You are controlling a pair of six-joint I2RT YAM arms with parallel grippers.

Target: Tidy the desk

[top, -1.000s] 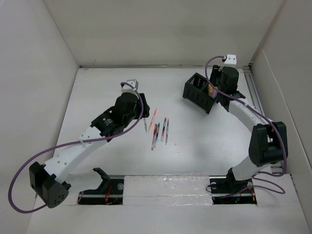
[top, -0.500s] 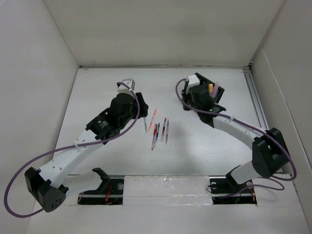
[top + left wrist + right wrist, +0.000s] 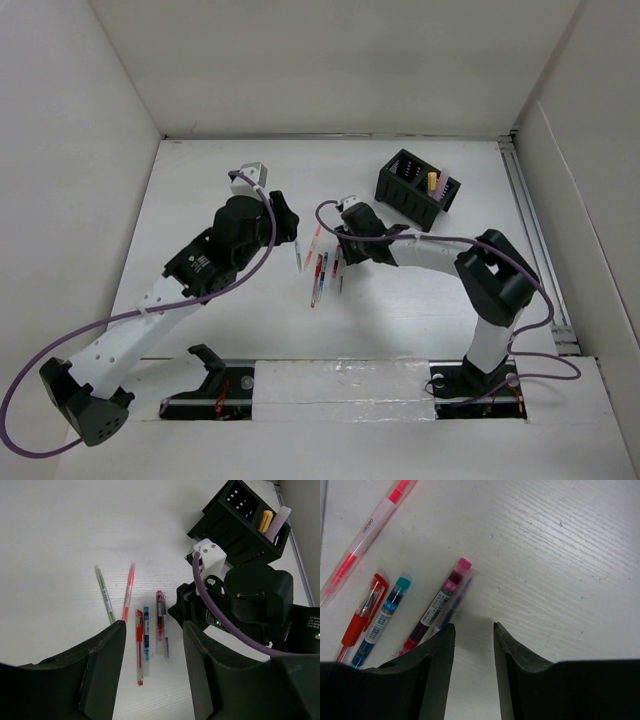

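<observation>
Several pens lie side by side on the white desk (image 3: 400,320): green (image 3: 105,594), pink (image 3: 129,591), red (image 3: 139,650), blue (image 3: 146,632), magenta (image 3: 159,615) and a thin violet one (image 3: 165,645). My right gripper (image 3: 473,626) is open and empty, low over the desk, just right of the magenta pen (image 3: 437,605). In the top view it (image 3: 343,250) sits at the right side of the pen row (image 3: 322,268). My left gripper (image 3: 152,630) is open and empty, above the pens; in the top view it (image 3: 283,213) is left of them.
A black compartmented pen holder (image 3: 418,188) stands at the back right with a yellow item and a pink item in it; it also shows in the left wrist view (image 3: 240,522). White walls enclose the desk. A rail strip (image 3: 340,385) runs along the right edge.
My right arm has swung left from the pen holder and come down beside the pens. The holder stands free at the back right. My left arm has shifted slightly upwards.
</observation>
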